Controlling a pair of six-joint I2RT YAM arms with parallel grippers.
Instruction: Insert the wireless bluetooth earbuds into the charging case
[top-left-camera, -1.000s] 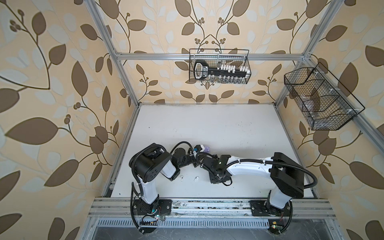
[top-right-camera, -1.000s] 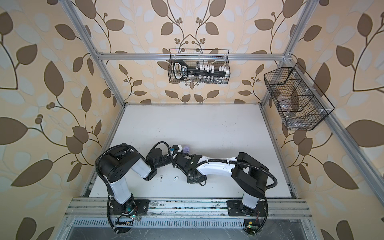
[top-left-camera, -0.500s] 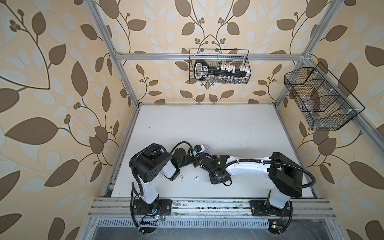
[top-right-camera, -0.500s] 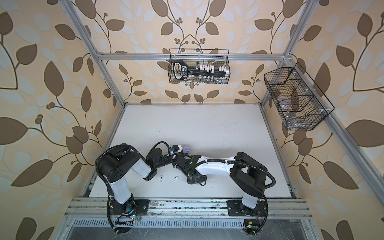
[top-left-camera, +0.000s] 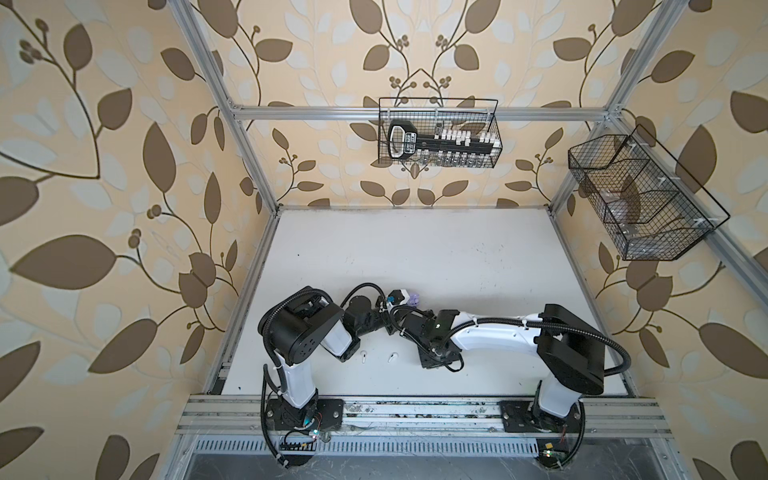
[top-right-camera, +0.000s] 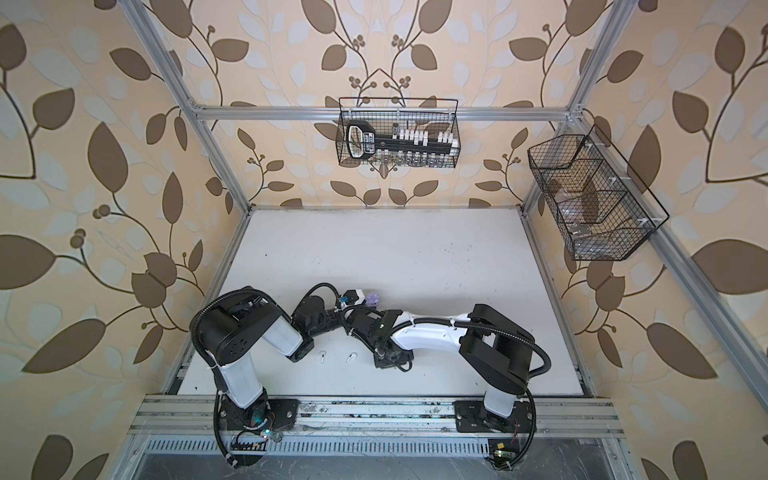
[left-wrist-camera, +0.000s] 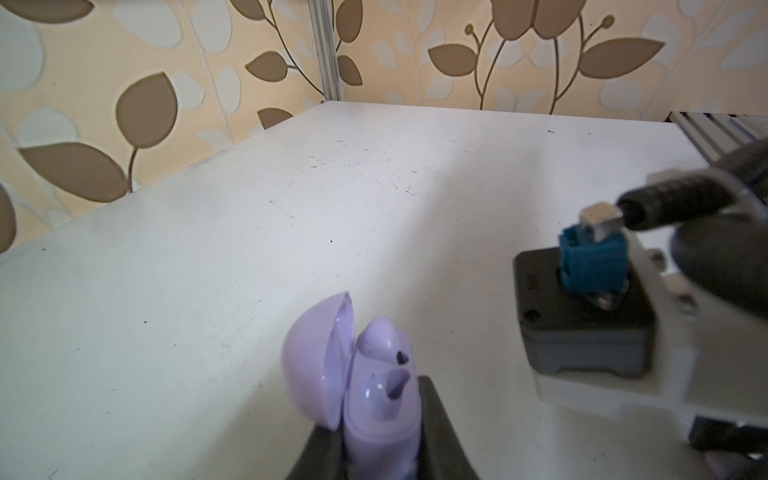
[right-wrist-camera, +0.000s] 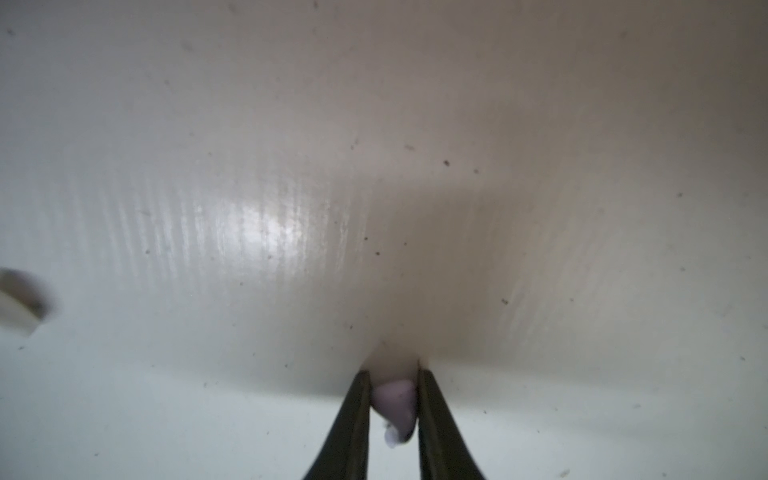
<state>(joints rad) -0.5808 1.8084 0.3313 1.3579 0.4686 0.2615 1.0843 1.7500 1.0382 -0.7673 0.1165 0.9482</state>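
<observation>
My left gripper (left-wrist-camera: 376, 432) is shut on the lavender charging case (left-wrist-camera: 374, 403), whose lid (left-wrist-camera: 316, 357) stands open. One lavender earbud (left-wrist-camera: 380, 338) sits in the case beside an empty socket. In both top views the case (top-left-camera: 413, 298) (top-right-camera: 374, 299) is held just above the table's middle. My right gripper (right-wrist-camera: 393, 374) is shut on a second lavender earbud (right-wrist-camera: 395, 401), close above the table. In the top views that gripper is hidden under its own wrist (top-left-camera: 428, 332). Two white earbuds (top-left-camera: 364, 356) (top-left-camera: 392, 356) lie on the table near the front.
The white table (top-left-camera: 415, 249) is walled on three sides. A wire basket (top-left-camera: 439, 133) with tools hangs on the back wall. Another wire basket (top-left-camera: 640, 199) hangs on the right wall. The right arm's camera block (left-wrist-camera: 590, 316) sits close beside the held case.
The right arm has shifted slightly to the left and its jaws have drawn in a little. The left arm and the case have not moved.
</observation>
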